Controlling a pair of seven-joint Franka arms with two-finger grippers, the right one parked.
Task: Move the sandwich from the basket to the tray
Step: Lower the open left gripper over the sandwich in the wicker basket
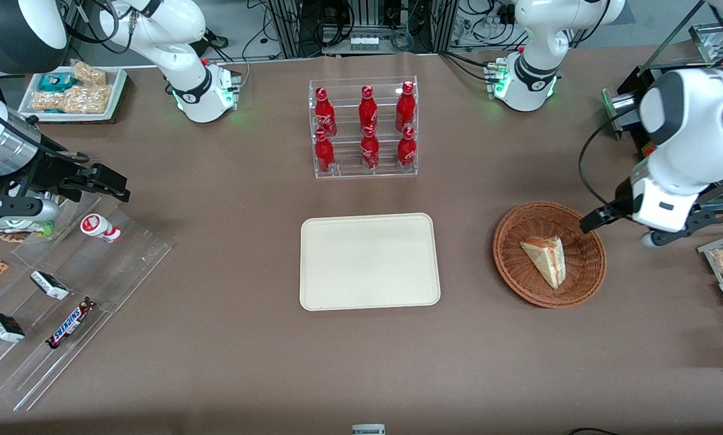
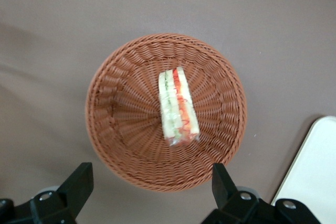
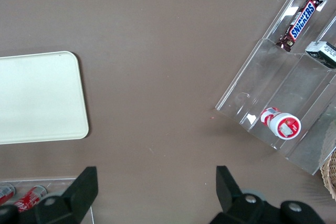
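Even, bright overhead light — the brown table point(image 1: 228, 338) is evenly lit, shadows soft and short. A faint shadow hugs the basket point(image 1: 584, 284) rim, and the tray point(image 1: 313, 296) looks slightly washed out. Glare glints off the clear racks point(image 1: 113, 266). The gripper point(image 2: 149, 190), spread wide above the basket, shows dark and slightly soft — the sandwich point(image 2: 178, 106) stays sharp.

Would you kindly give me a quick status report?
Gripper open, hovering above basket. Sandwich lying in basket, ungrasped. Tray bare, nothing blocking.
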